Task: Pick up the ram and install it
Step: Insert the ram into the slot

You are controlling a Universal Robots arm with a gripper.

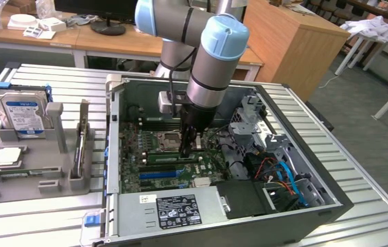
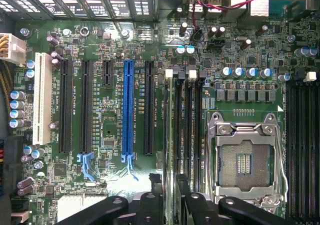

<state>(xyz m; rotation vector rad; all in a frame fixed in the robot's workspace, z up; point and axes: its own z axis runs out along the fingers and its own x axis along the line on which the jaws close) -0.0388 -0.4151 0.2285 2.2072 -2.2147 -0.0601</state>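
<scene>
**Entry: slatted metal bench (image 1: pixel 56 82), contents listed from the exterior view's left to its right.**

1. Grey holder (image 1: pixel 50 177), on the bench at the exterior view's left. It carries a hard drive (image 1: pixel 23 110) with a blue-white label, standing upright. A square silver processor chip (image 1: pixel 6 157) lies flat nearer the camera.

2. Computer case (image 1: pixel 321 213), side panel off, lying just beside the holder. The motherboard (image 1: pixel 128 177) is exposed.

3. End effector (image 1: pixel 189 150), lowered vertically into the case above the memory slots. In the wrist view the jaws stand parted, one finger on each side of the ram, gripping nothing.

4. Ram (image 2: pixel 171 135), a green stick seen edge-on. It stands in the memory slot nearest the expansion slots, between the blue expansion slot (image 2: pixel 128 110) and the processor socket (image 2: pixel 245 160). A white latch (image 2: pixel 169 74) sits at its far end. Whether the stick is pressed fully home cannot be told.

5. Cables (image 1: pixel 283 177), orange and blue, bundled toward the exterior view's right of the case.

**Hazards, as judged:**
- The ram may be only part-seated, with its latches unlocked, if too little downward force reaches it. It would then sit tilted or lift out.
- The fingers flank the stick closely, so any sideways drift could snag its edge and drag it from the slot.
- The processor socket stands empty with its contacts bare just beside the slot. A stray finger there could bend them.
</scene>
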